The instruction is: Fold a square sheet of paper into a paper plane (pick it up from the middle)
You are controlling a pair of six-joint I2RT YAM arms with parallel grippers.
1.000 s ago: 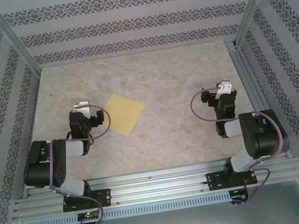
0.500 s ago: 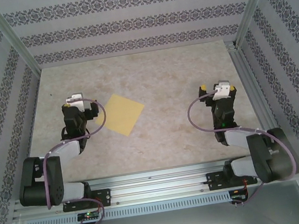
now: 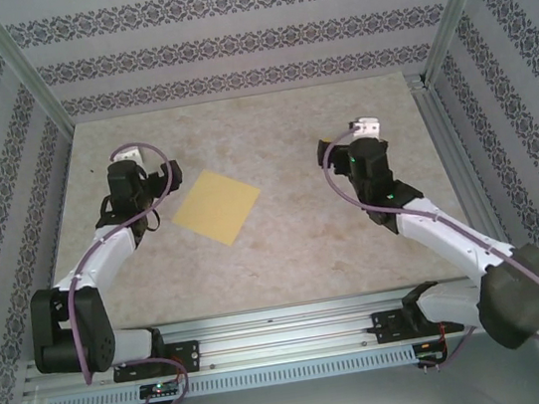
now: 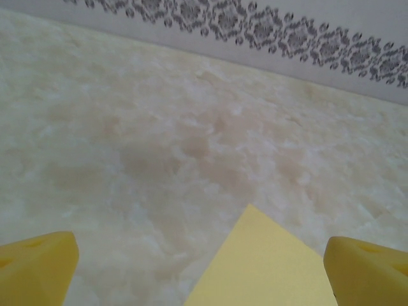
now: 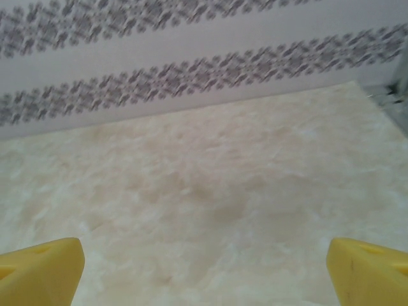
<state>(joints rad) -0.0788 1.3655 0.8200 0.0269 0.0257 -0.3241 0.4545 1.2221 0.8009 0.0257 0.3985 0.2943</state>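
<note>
From above, you see the square sheet of paper (image 3: 217, 206) lying flat on the table (image 3: 294, 234), left of the frame's centre, turned so that its corners point up, down, left and right like a diamond. Your left gripper (image 3: 133, 173) sits just to the left of the sheet's upper-left edge, apart from it, at the end of an arm that reaches up from the lower left corner. Your right gripper (image 3: 364, 146) is over bare table in the right half of the frame, well apart from the paper. The jaws of both grippers stand wide open.

In the left wrist view, the two yellow fingertips (image 4: 35, 268) sit at the bottom corners of the frame, spread wide and holding nothing. One corner of the yellow sheet pokes up between them at the bottom, right of centre, flat on the marbled surface. The patterned wall (image 4: 255, 32) runs across the top.

In the right wrist view, that gripper's yellow fingertips (image 5: 38, 271) are likewise spread wide to the bottom corners, released, with bare table between them and the patterned wall beyond.
</note>
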